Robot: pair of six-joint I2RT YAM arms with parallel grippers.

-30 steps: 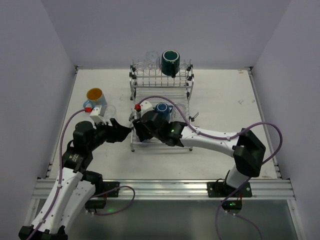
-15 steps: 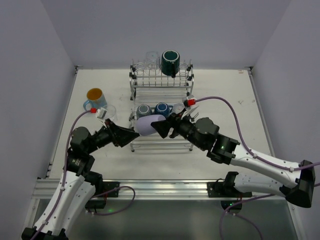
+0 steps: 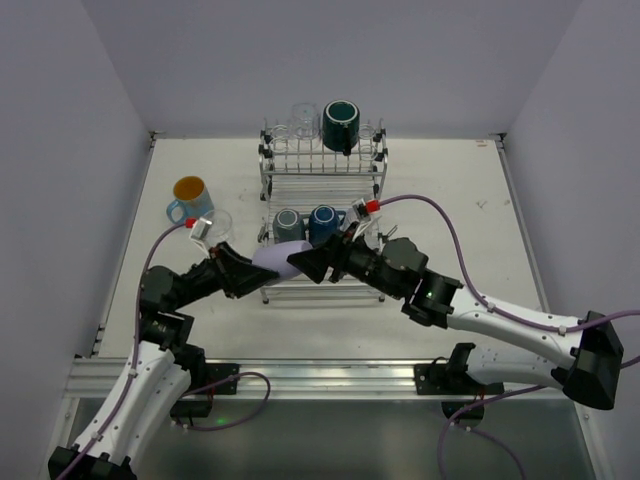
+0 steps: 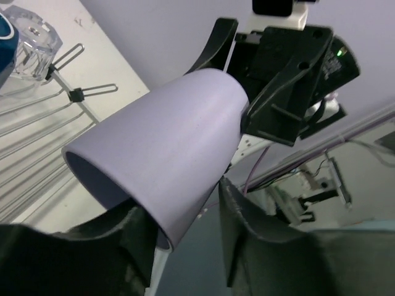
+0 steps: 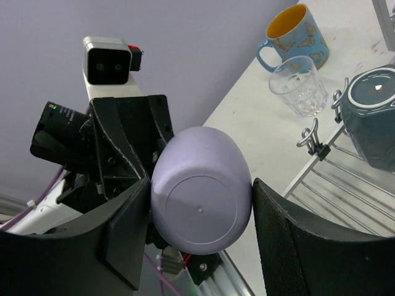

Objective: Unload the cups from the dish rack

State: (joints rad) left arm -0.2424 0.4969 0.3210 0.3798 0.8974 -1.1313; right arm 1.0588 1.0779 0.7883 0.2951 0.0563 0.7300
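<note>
A small purple cup [image 3: 272, 260] hangs on its side in the air over the front left corner of the dish rack [image 3: 322, 180]. My right gripper [image 3: 305, 262] is shut on its rounded base [image 5: 200, 197], one finger touching each side. My left gripper [image 3: 256, 272] meets it from the left. It straddles the rim wall [image 4: 173, 148] and is open, with a gap between the outer finger [image 4: 247, 234] and the cup. In the rack stand a teal mug [image 3: 340, 124], a grey-blue mug [image 3: 287, 224], a blue mug [image 3: 322, 220] and clear tumblers [image 3: 302, 115].
A light blue mug with an orange inside [image 3: 190, 198] and a clear tumbler [image 3: 218, 225] stand on the table left of the rack. Both show in the right wrist view too, the mug [image 5: 296, 31] and the tumbler [image 5: 299, 86]. The walls stand close on either side.
The right arm lifted the purple cup out of the rack's lower tray and carried it left. The left gripper reached to the cup's rim and its jaws have narrowed around it.
</note>
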